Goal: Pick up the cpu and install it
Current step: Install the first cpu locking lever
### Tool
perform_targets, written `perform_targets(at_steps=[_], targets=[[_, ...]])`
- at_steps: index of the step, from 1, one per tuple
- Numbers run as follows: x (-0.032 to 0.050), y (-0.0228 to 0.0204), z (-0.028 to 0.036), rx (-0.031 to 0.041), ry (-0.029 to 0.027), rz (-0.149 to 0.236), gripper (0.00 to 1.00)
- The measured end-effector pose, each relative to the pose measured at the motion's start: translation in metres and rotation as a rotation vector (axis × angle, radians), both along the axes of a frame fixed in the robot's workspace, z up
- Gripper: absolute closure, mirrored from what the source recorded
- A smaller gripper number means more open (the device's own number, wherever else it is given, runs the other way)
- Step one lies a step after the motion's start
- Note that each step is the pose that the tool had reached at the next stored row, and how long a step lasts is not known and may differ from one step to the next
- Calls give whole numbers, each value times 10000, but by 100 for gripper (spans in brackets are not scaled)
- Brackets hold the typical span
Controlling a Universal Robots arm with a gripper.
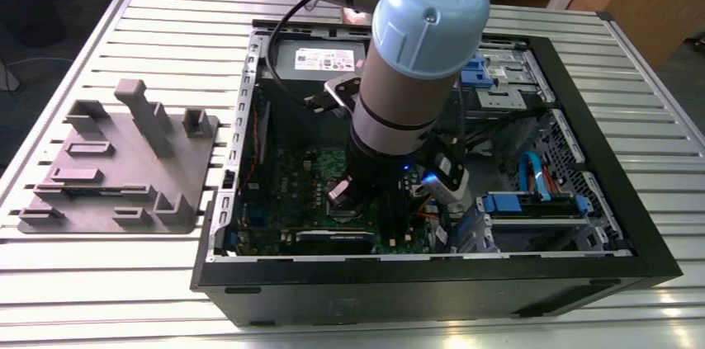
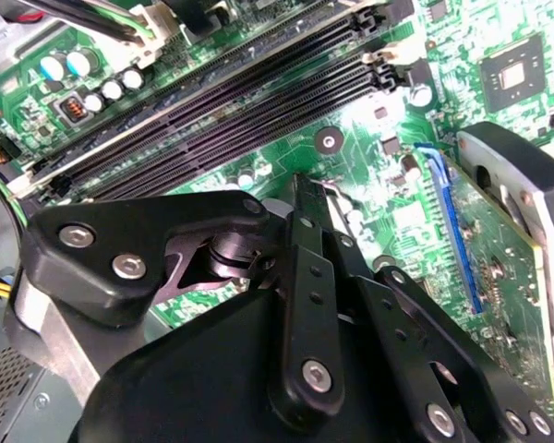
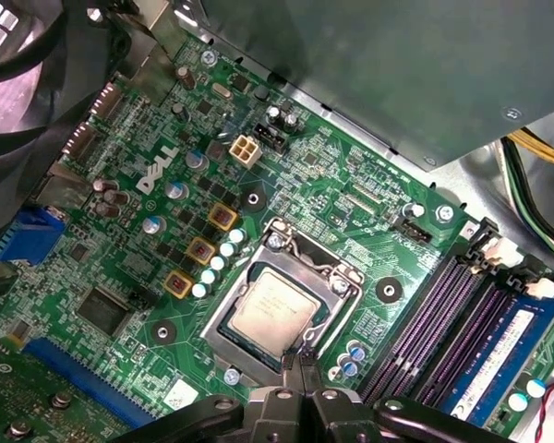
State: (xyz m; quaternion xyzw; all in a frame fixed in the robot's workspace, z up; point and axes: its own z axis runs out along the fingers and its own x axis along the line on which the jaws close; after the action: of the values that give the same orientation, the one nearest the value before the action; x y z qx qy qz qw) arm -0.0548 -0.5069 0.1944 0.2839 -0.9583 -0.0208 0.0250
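The cpu [image 3: 272, 309] sat flat in the socket [image 3: 295, 242], silver top up, near the middle of the green motherboard [image 3: 351, 198]. The gripper [image 3: 300, 360] hung over one corner of the socket frame, on the side facing the memory slots [image 3: 443, 314]. Its jaws were pinched together with nothing between them. In the exterior view, the arm [image 1: 424, 77] reached down into the open computer case [image 1: 441, 283] on the slatted table [image 1: 165, 19].

cpu [image 3: 272, 307] is seen in the first wrist view: small flat square chip, silver-grey metal top with faint print, thin pale edge. It is seated level inside the metal-framed socket [image 3: 229, 347] on the green motherboard [image 3: 351, 198] — edges squared to the frame, not tilted.
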Motion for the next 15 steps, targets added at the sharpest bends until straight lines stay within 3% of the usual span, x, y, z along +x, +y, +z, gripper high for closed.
perform_targets(at_steps=[15], targets=[[6, -58, -41, -2, -29, 0, 90]])
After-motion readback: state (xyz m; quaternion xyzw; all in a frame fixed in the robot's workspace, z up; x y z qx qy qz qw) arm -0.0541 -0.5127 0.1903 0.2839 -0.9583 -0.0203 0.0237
